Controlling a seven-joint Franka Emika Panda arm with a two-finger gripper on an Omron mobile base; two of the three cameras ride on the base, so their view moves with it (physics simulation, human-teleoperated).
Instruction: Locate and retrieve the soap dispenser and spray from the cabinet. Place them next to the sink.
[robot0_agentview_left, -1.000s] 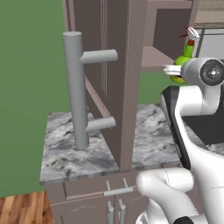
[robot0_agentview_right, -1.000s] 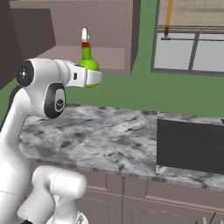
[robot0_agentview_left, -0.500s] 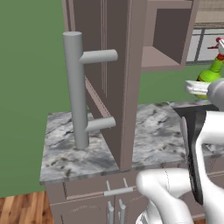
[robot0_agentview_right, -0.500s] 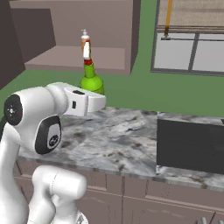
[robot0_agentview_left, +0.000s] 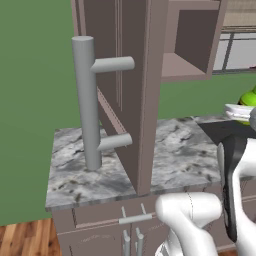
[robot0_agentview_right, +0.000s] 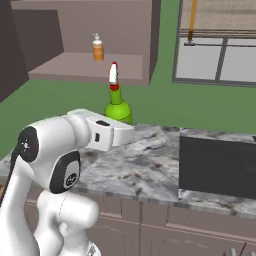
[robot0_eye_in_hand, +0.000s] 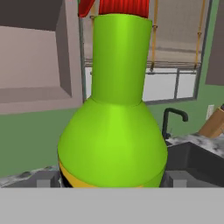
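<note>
1. The claw (robot0_eye_in_hand: 111, 181) pinches the green spray bottle (robot0_agentview_right: 118, 108) at its wide base; 1 fingertip (robot0_eye_in_hand: 48, 179) shows on each side of the bulb in the hand view.
2. The bottle stands upright, held above the marble counter (robot0_agentview_right: 145, 170), left of the dark sink (robot0_agentview_right: 217, 162) in the right base view.
3. An orange soap dispenser (robot0_agentview_right: 98, 48) stands upright on the shelf of the open cabinet (robot0_agentview_right: 90, 67).
4. In the left base view, the cabinet door (robot0_agentview_left: 132, 90) stands open, its grey bar handle (robot0_agentview_left: 86, 102) facing the camera.
</note>
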